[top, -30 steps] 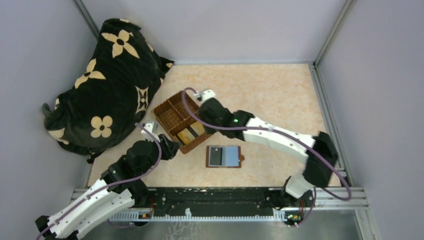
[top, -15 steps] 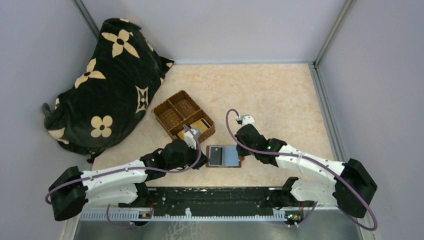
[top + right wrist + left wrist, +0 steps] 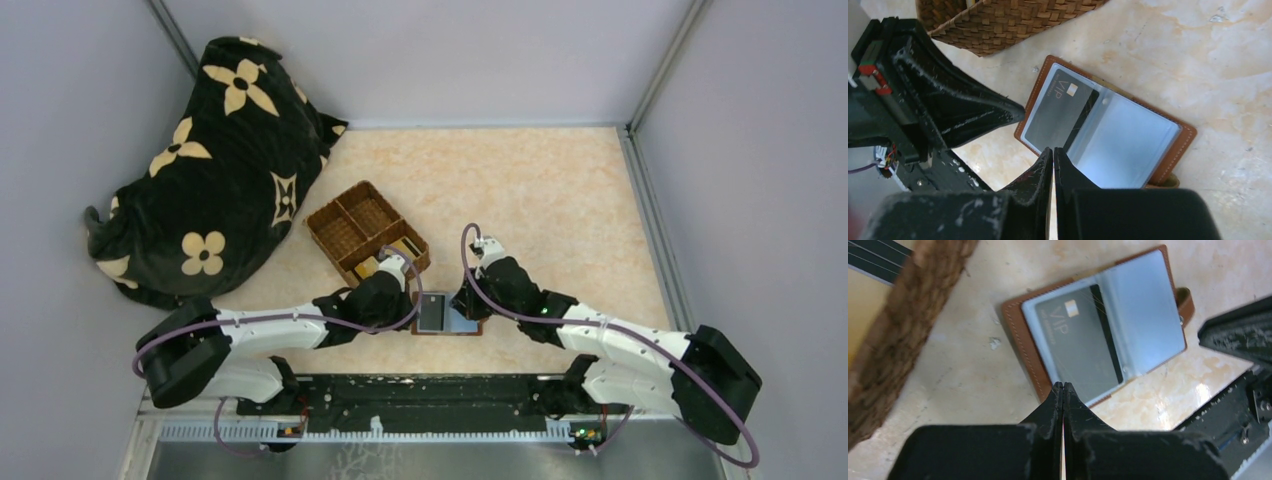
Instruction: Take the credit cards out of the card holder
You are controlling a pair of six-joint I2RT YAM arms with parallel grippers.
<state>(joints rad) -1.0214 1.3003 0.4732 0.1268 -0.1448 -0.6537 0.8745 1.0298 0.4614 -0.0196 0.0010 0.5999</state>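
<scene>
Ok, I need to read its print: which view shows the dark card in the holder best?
Left wrist: the dark card is largest, lettering, chip and stripe clear. Right wrist shows it too, smaller. Top external gives only a dark rectangle.

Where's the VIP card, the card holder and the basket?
VIP card [image 3: 1075,347], left wrist view, middle of its dark face.
card holder [image 3: 1030,350], left wrist view, its brown leather edge.
basket [image 3: 1013,20], right wrist view, woven side wall.

card holder [image 3: 1118,140]: stitched brown leather, glossy clear sleeves | basket [image 3: 1013,20]: rough woven wicker | table [image 3: 1208,60]: glossy marbled
</scene>
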